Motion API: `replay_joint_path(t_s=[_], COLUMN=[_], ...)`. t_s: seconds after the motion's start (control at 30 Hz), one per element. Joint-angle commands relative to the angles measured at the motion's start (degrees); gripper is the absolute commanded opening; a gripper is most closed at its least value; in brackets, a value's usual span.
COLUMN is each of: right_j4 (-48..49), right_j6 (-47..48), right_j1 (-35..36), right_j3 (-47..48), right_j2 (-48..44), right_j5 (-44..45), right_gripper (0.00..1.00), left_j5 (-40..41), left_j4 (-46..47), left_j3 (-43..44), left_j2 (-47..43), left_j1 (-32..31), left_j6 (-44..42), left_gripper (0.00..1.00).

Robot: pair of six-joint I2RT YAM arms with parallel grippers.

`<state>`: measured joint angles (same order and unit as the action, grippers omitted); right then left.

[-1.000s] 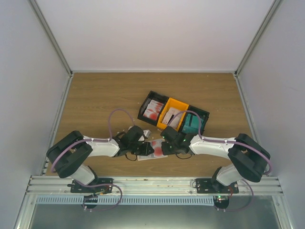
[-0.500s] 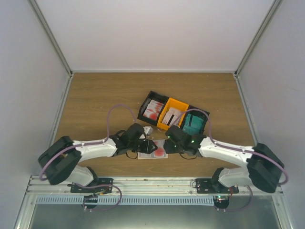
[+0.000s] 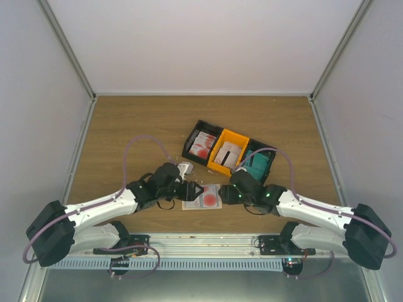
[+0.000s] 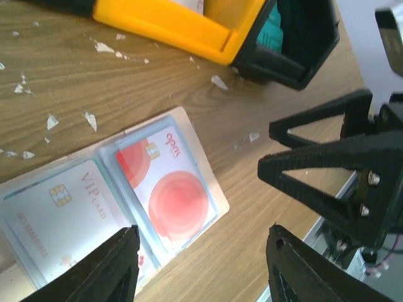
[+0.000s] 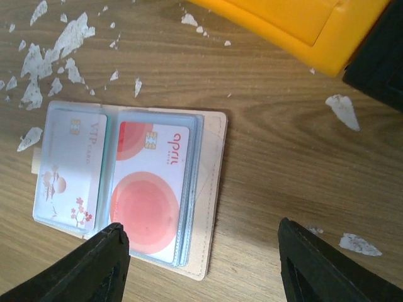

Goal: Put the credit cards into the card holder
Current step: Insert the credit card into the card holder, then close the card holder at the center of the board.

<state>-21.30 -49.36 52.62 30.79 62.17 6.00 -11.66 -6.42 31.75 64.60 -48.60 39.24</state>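
Observation:
The card holder (image 3: 203, 196) lies open and flat on the wood between my two grippers. Its clear sleeves hold a white credit card with red blotches (image 5: 148, 189) and a pale VIP card (image 5: 69, 170). Both cards also show in the left wrist view, the red-blotched card (image 4: 170, 182) and the pale card (image 4: 56, 220). The left gripper (image 3: 191, 189) stands open just left of the holder, its jaws (image 4: 203, 242) wide over the holder's corner and bare wood. To the holder's right the right gripper (image 3: 228, 192) is open too (image 5: 201, 236), touching nothing.
A black-and-orange three-bin tray (image 3: 271, 153) sits just behind the holder, with red-blotched cards (image 3: 201, 145), pale cards (image 3: 227, 154) and teal cards (image 3: 257, 165) in its bins. White scraps (image 5: 50, 56) litter the wood. The right gripper's fingers (image 4: 327, 163) show in the left wrist view.
Both grippers have opened and drawn apart from the card holder. Both arms have stretched out higher over the table. The holder now lies uncovered with the red-blotched card in its sleeve.

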Motion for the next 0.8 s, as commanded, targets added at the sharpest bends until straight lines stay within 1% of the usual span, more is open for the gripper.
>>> replay_joint_path(t_s=[0.0,0.1,0.17,0.2,0.37,0.57,0.67,0.73,0.77], right_j4=[6.2,8.6,10.5,11.4,16.2,17.9,15.8,13.7,12.4], right_j6=[0.2,0.2,0.5,0.7,2.5,3.6,3.4,3.2,3.5], right_j1=[-0.9,-2.5,-3.9,-4.9,-7.8,-10.5,-11.6,-12.0,-12.1], right_j3=[-2.1,-3.1,-3.7,-4.0,-6.1,-6.6,-5.7,-4.9,-4.3], right_j2=[1.3,3.1,4.0,4.3,6.0,8.2,8.4,8.4,8.4], right_j5=[-3.3,-5.3,-6.9,-8.0,-12.8,-17.1,-17.6,-17.8,-18.2], right_gripper=[0.65,0.64,0.63,0.63,0.6,0.59,0.6,0.6,0.6], left_j5=[-5.1,-7.6,-6.2,-5.2,-4.3,-2.5,-2.1,-1.3,-0.7], left_j4=[5.0,8.7,9.1,9.1,9.5,7.0,1.3,-4.5,-5.8], left_j3=[-1.7,-0.6,0.3,0.7,2.3,4.3,6.9,9.1,9.8], left_j2=[1.6,6.0,8.8,9.9,14.3,19.6,20.8,20.7,20.2], left_j1=[0.0,0.0,0.0,0.0,0.0,0.0,-0.1,-0.3,-0.3], left_j6=[0.6,0.6,0.8,0.8,-0.5,-0.5,0.1,0.8,1.4], left_gripper=[0.52,0.37,0.31,0.3,0.3,0.29,0.29,0.32,0.33])
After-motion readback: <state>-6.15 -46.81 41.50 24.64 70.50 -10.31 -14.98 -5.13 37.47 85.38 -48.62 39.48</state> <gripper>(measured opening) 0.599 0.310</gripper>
